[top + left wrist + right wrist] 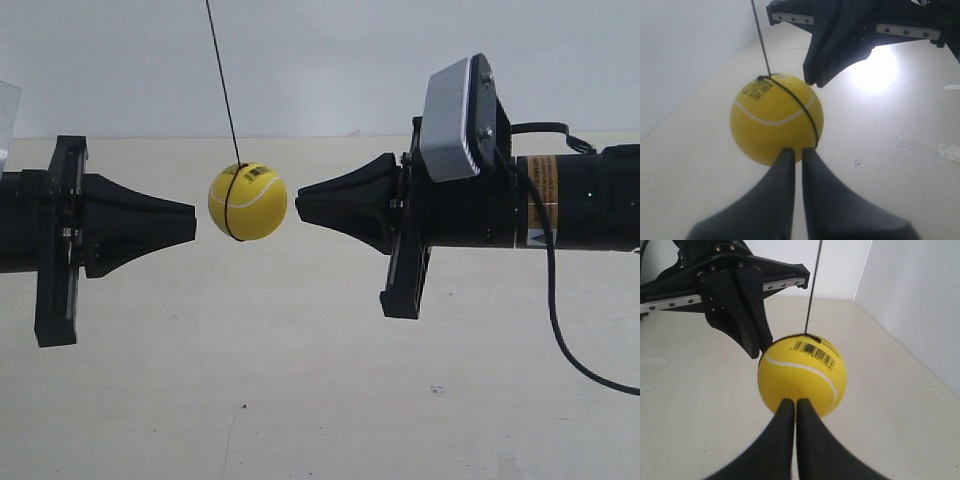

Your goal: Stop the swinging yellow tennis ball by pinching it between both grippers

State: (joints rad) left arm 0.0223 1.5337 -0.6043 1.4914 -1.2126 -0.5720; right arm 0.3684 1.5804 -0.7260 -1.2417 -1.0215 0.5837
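The yellow tennis ball [247,201] hangs on a thin dark string [222,80] between two black tapered grippers. My left gripper [192,222], on the arm at the exterior view's left, is shut, its tip a small gap from the ball. My right gripper [298,205] is also shut and points at the ball's other side, just short of it. In the left wrist view the ball [775,117] sits right past the shut left gripper [797,150]. The right wrist view shows the ball [802,377], barcode up, just beyond the right gripper [795,401].
A pale tabletop [300,400] lies below and a white wall [330,60] stands behind. A grey-white camera box [455,120] and a black cable [555,300] sit on the right arm. A clear scrap [950,151] lies on the table.
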